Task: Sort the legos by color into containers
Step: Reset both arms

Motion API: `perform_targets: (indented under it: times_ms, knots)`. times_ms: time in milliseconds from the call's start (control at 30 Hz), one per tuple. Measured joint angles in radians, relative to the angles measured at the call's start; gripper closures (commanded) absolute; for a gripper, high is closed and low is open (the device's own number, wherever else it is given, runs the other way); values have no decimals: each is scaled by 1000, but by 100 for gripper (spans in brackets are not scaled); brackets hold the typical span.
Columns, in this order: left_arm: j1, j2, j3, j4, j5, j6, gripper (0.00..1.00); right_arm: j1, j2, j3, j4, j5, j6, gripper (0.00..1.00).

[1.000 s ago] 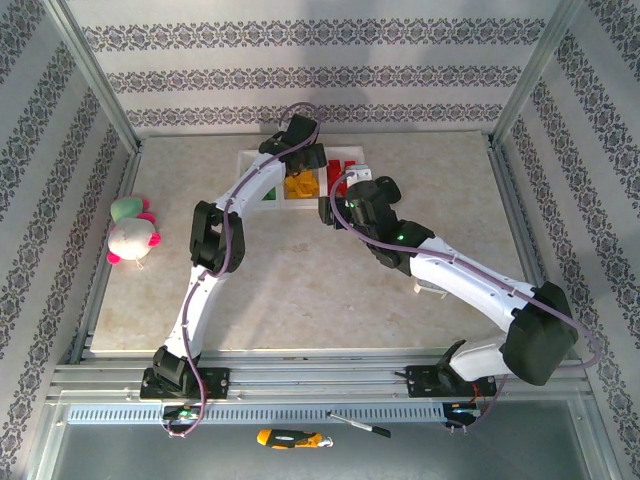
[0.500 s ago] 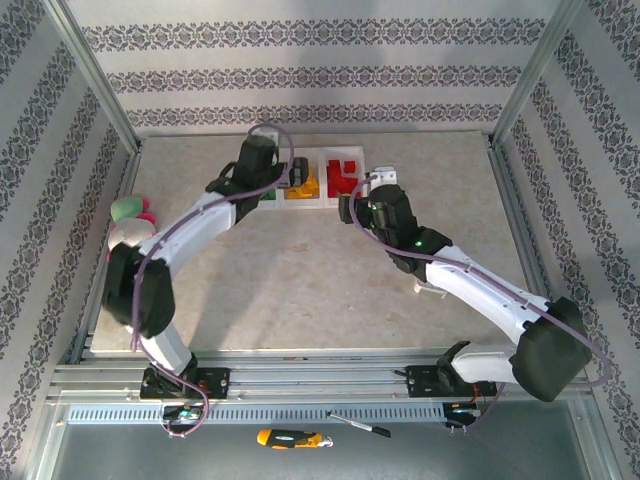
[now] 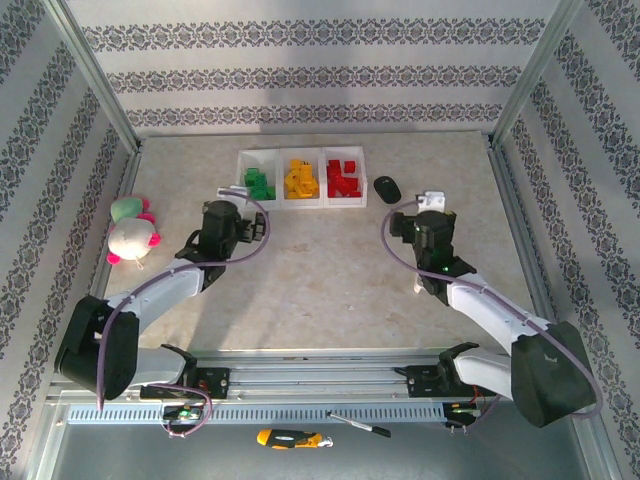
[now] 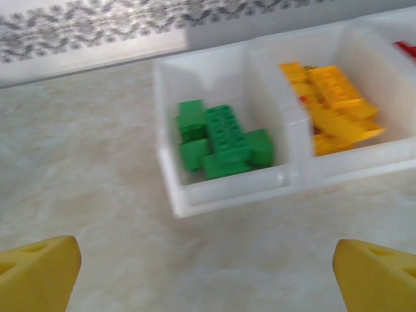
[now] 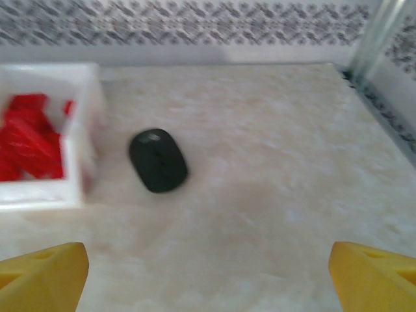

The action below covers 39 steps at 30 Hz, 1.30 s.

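1. Pincers come first. The left pincer (image 4: 208, 279) is spread wide and holds nothing. Its yellow fingertips (image 4: 36, 273) sit at the two bottom corners of its own camera view.
2. The right pincer (image 5: 208, 279) is spread wide too, and it holds nothing.
3. Seen from above, the left pincer is over the bare table (image 3: 300, 290). It is near the tray but does not touch it. The right pincer is off to the right of the tray.
4. Just ahead of the left pincer is the white tray (image 4: 227, 192). It has three square boxes in a row, with low walls.
5. The left box holds the green legos (image 4: 221, 140), piled close together.
6. The middle box holds the yellow legos (image 4: 335, 107), also in a pile.
7. The right box holds the red legos (image 5: 29, 146).
8. A black mouse (image 5: 158, 160) lies on the table in front of the right pincer. It is just beside the red box and does not touch it.
9. A pink, green and white plush toy (image 3: 132, 232) lies far off at the left edge of the table.
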Motion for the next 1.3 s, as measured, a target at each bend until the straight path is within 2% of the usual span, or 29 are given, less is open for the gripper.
perform_targets:
  times_ms: [167,267,467,567,667,933,1300]
  knots:
    - [100,0,-106,124,-18,22,1,-125,42,-100,167,-21,-77,2]
    - [140,59,-146,209,-14,61,1,-179,117,-136,308,-60,-109,2]
    - [232,143,-150,265,43,63,1,-210,293,-215,558,-150,-121,2]
    - [284,193,-185,406,83,43,1,-210,377,-219,654,-177,-130,2]
    - [308,281,-266,556,119,30,1,-210,388,-212,662,-188,-135,2]
    - [314,307,-290,630,141,7,1,-269,388,-142,644,-239,-109,2]
    - [314,307,-286,659,159,5,1,-269,388,-141,624,-259,-105,2]
